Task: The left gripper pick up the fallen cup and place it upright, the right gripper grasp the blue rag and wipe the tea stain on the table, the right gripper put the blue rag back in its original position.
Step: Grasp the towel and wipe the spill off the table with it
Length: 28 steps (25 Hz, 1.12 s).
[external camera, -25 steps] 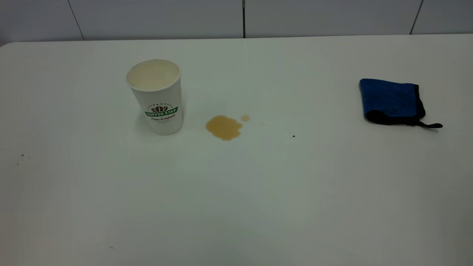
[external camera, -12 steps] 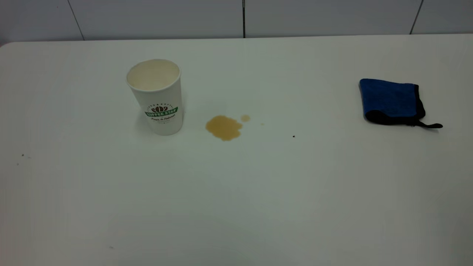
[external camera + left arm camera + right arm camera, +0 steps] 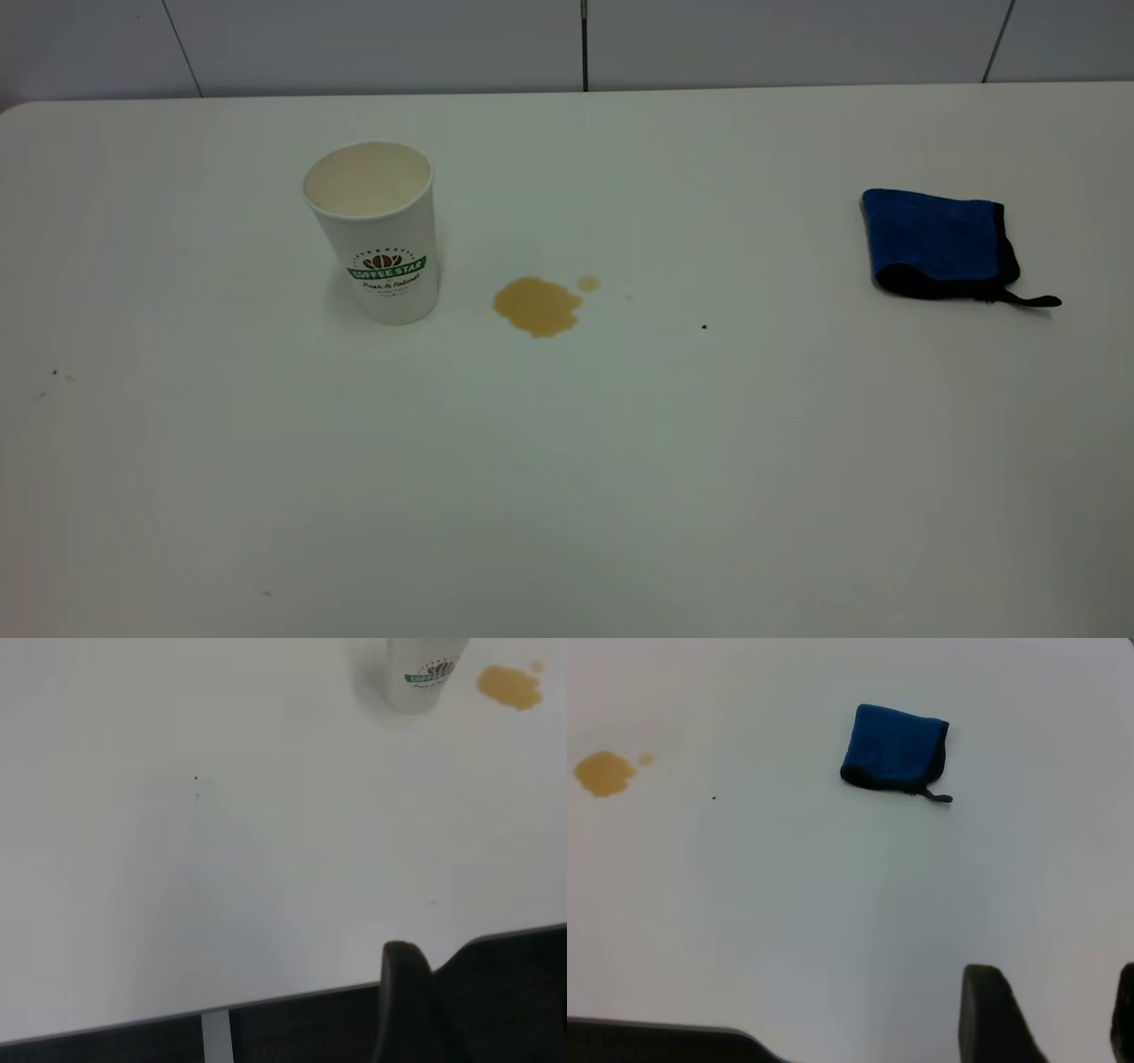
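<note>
blue rag [image 3: 939,241] lies soft and light at the bench's [image 3: 567,461] right, best pinched at its folded edge, right pincer [image 3: 1050,1014] back near the bench edge, seemingly open and empty.

"COFFEE STAR" on green banner, white cup [image 3: 383,239]

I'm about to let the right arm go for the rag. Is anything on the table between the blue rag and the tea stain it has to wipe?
Nothing visible blocks it. Between the blue rag and the tea stain lies bare table with one tiny dark speck. The cup stands upright on the stain's far side.
</note>
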Available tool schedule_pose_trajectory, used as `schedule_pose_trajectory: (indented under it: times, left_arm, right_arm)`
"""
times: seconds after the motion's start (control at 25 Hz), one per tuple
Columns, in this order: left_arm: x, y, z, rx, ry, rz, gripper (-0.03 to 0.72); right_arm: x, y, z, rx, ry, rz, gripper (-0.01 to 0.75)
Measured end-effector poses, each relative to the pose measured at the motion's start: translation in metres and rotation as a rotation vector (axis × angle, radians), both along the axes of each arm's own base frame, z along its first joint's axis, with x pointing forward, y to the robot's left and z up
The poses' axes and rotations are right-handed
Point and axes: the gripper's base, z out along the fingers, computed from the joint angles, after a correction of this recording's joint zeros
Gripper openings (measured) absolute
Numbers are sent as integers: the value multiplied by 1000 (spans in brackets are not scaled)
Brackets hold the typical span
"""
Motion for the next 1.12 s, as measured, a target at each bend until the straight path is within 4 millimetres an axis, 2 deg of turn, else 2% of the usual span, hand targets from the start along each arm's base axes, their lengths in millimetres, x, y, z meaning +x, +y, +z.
schedule_pose_trajectory:
  times: [0.68,0.8,0.96,1.12]
  left_arm:
    - [0,0,0,0,2,0,443]
    - [0,0,0,0,2,0,443]
    - [0,0,0,0,2,0,443]
    - [0,0,0,1,2,-1,443]
  right_arm:
    - [5,3,3,37,19,20,381]
    - [22,3,9,61,46,25,450]
    - [64,6,14,97,104,70,579]
    - [111,9,9,82,154,157,618]
